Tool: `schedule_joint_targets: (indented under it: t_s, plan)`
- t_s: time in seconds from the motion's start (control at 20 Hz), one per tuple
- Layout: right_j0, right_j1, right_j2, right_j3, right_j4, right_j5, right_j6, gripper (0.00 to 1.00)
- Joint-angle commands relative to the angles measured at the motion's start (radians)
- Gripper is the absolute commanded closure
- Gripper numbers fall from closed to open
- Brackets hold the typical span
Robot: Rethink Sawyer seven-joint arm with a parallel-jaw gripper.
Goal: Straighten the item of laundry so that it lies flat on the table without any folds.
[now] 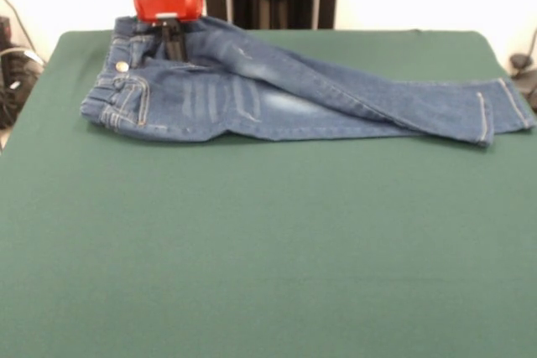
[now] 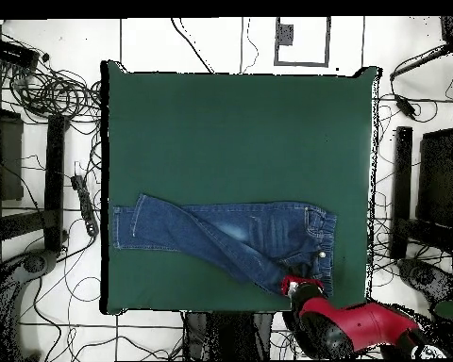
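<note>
Your claw (image 1: 174, 43) sits at the jeans' (image 1: 277, 98) waistband; it's been told to close fully. One pair of jeans, legs overlapping, on one tabletop (image 1: 252, 241).

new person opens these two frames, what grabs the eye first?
The jeans: blue denim against the dark green table, stretched along the robot's side of it, legs crossed over each other rather than lying flat. Next the red-collared hand, down at the waistband end near the brass button; whether it is gripping the cloth cannot be seen. Cables clutter the floor around the table in the overhead view.
</note>
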State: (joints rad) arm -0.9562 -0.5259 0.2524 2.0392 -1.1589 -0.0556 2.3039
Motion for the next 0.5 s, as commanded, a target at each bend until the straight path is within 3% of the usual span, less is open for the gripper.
schedule_joint_targets:
  t_s: [0.05,0.3,0.5]
  plan:
    - [-0.083,0.064,0.257,-0.133,0.003,0.329,-0.401,1.0]
    - [-0.121,0.09,0.356,-0.199,0.081,0.484,-0.529,1.0]
    - [-0.106,0.071,0.393,-0.232,0.151,0.583,-0.545,1.0]
